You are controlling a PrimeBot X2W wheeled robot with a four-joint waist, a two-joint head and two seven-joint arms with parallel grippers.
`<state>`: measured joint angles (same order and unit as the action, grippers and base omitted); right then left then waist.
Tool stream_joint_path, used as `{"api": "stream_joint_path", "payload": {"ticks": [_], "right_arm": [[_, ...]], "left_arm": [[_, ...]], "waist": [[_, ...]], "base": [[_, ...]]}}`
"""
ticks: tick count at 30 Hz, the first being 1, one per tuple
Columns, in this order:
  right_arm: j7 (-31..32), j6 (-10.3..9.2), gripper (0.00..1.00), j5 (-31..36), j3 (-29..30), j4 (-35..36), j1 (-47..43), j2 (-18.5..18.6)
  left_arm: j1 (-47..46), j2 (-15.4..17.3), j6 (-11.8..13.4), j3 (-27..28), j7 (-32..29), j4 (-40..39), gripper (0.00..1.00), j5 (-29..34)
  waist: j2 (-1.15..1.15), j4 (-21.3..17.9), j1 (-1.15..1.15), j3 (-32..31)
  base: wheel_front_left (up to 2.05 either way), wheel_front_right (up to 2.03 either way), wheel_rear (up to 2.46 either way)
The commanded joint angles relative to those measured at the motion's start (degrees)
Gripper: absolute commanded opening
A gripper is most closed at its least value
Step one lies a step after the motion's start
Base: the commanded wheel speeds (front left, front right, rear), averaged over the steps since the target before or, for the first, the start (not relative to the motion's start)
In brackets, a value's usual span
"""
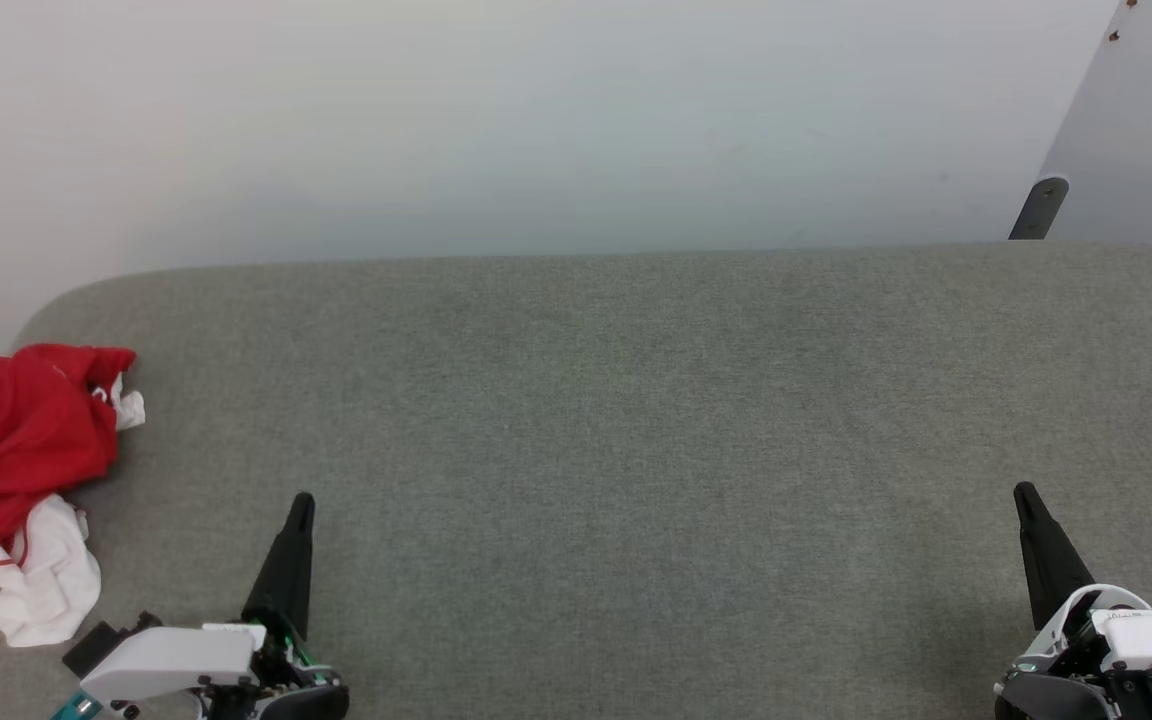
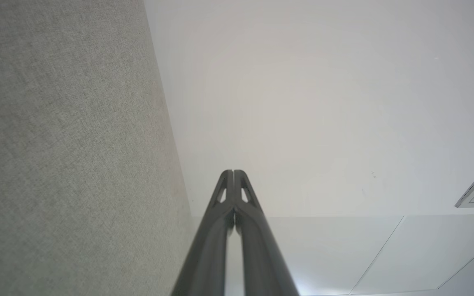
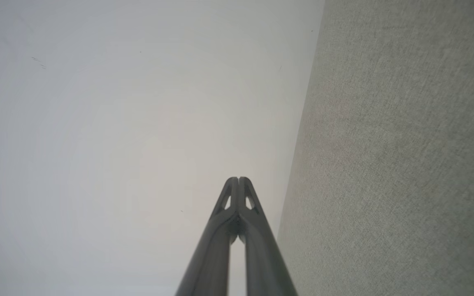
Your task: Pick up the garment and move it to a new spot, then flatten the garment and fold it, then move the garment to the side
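Observation:
The garment lies crumpled at the far left edge of the grey fabric-covered table: a red bunch with white cloth and a red-edged trim at its near end. No print shows in the folds. My left gripper stands shut at the lower left, to the right of the garment and apart from it, holding nothing. My right gripper is shut and empty at the lower right, far from the garment. In the left wrist view the left gripper has its fingertips pressed together, as does the right gripper in its own view.
A pale wall rises behind the table's far edge. A light panel with a dark bracket leans in at the upper right. A wide stretch of grey table lies between my two grippers.

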<state>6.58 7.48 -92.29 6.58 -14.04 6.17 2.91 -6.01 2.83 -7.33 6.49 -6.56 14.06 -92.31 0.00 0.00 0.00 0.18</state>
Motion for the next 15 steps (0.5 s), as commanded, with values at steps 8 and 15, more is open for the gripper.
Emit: {"api": "stream_joint_path", "payload": {"ticks": [8,15], "right_arm": [[0.08,0.02,0.00,-0.25,-0.06,0.00,0.16,-0.17],[0.00,-0.01,1.00,0.03,0.00,-0.43,-0.13,-0.02]], "left_arm": [[-0.52,-0.05,-0.32,0.08,-0.10,0.01,0.00,-0.21],[0.27,-0.05,0.02,-0.08,0.02,0.34,1.00,0.01]], "waist": [[0.00,0.00,0.00,0.00],[0.00,0.00,0.00,0.00]], "base": [[0.00,0.00,0.00],[0.00,0.00,0.00]]}}
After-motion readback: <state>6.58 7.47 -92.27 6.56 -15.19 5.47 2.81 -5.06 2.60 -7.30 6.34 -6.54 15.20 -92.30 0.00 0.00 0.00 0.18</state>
